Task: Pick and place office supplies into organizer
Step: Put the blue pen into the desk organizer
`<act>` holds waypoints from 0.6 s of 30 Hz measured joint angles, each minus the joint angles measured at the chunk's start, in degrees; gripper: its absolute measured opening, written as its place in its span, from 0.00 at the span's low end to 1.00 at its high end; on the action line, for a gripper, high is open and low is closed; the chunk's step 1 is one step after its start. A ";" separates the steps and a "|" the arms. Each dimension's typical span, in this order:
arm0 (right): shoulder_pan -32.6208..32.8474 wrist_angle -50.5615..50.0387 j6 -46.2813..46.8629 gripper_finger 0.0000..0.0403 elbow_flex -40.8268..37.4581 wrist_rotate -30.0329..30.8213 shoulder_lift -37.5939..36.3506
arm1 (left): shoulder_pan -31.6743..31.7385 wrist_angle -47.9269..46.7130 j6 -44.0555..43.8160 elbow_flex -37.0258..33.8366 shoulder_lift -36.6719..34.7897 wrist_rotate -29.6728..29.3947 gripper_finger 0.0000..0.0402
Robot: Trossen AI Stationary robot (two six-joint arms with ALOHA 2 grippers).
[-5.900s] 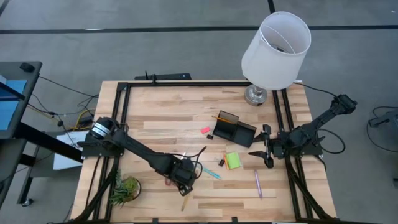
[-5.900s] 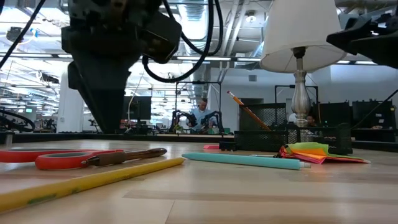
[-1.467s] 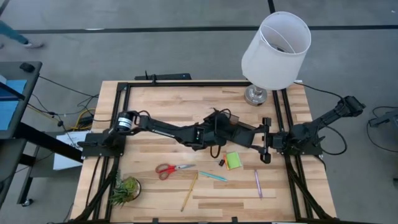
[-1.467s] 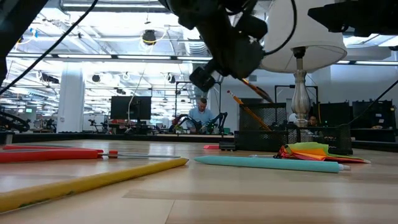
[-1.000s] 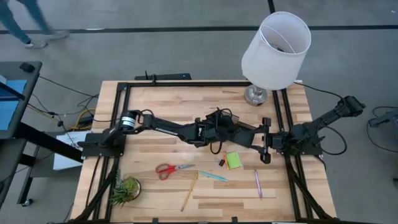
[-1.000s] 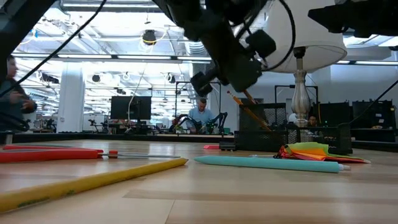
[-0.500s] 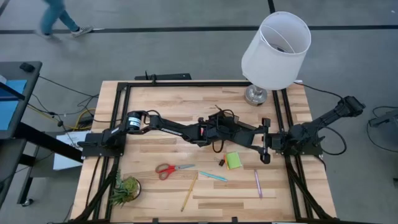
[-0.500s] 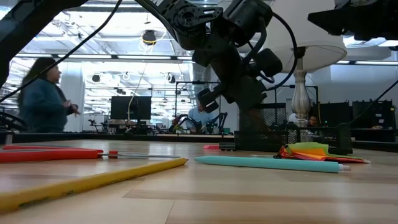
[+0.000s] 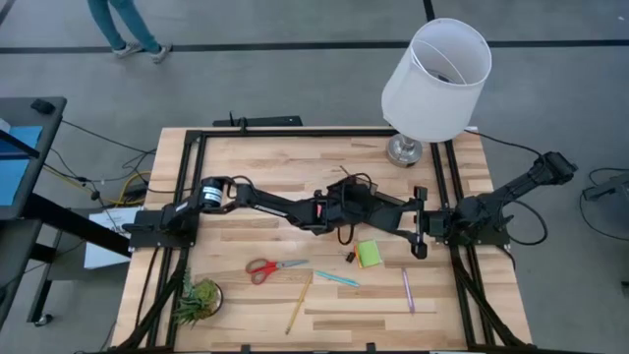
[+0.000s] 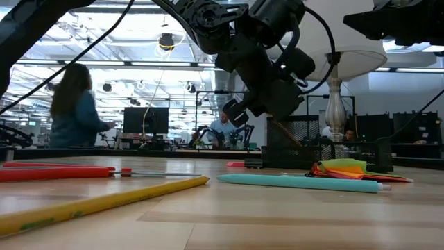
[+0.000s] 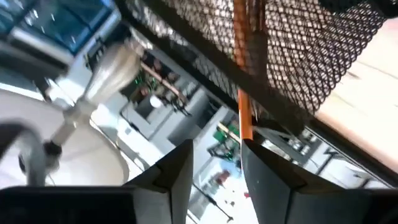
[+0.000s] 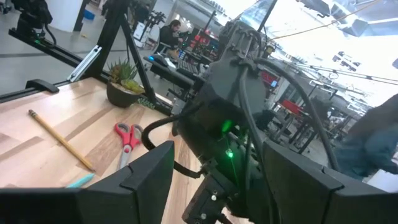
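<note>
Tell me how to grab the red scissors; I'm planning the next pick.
The red scissors lie flat and closed on bare wood, handles toward the plant, blades toward the teal pen. Probably best: come straight down and close the fingers across the narrow shank just ahead of the handles, from either long side.

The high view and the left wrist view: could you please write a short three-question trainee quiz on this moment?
1. True or false: the scissors lie inside the organizer.
2. Which gripper is over the organizer? A) left gripper B) right gripper
3. Fill in: one of the left gripper's open fingers lines up with an orange ____.

Key: 1 false; 2 A; 3 pencil.
</note>
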 joint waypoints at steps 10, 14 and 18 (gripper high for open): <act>0.00 0.05 0.07 0.59 0.00 -0.06 0.00 | -1.18 2.36 -12.39 0.00 -6.88 -3.58 0.34; 0.08 0.07 0.43 0.59 0.00 -0.15 0.00 | -0.98 1.88 -17.60 0.00 -12.69 -5.09 0.34; 0.09 0.79 3.55 0.59 0.00 -0.23 0.00 | -0.96 0.73 -23.21 0.01 -19.10 -7.90 0.34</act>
